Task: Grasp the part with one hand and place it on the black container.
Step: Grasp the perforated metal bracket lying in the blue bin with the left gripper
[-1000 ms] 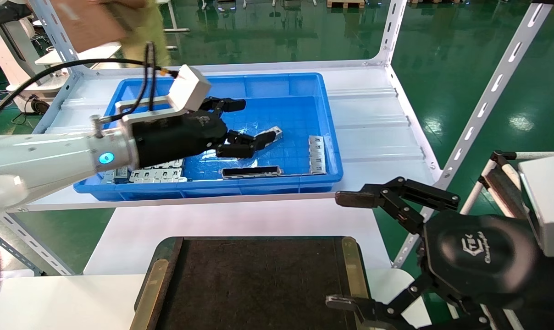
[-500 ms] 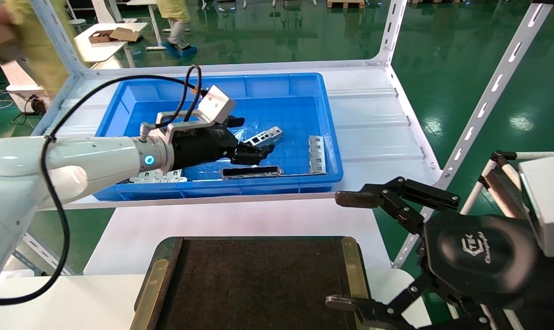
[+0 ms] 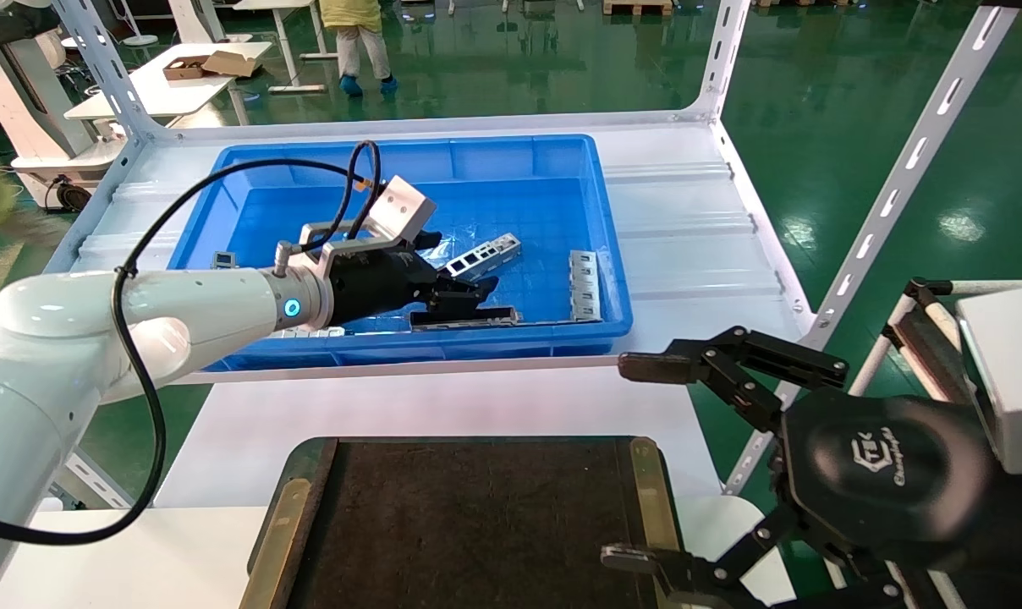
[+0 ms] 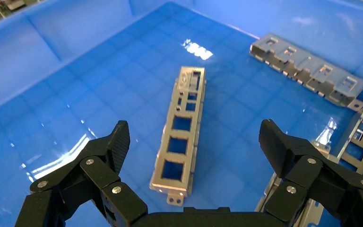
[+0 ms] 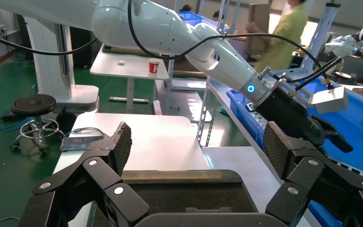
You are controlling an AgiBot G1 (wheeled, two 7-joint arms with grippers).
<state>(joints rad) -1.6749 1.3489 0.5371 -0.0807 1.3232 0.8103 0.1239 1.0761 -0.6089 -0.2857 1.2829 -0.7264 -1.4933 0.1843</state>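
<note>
My left gripper [image 4: 194, 142] hangs wide open, empty, over the part [image 4: 181, 135] in the blue bin [image 3: 511, 156]; right gripper [image 3: 638, 461] parked open.

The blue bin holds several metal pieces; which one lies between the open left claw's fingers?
The part, the slim silver bar with square windows. The tabbed plate and the slotted bar lie outside the left claw.

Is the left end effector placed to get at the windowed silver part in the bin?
Probably yes: the left end effector is open, the part lies flat between its fingers, nothing covering it.
</note>
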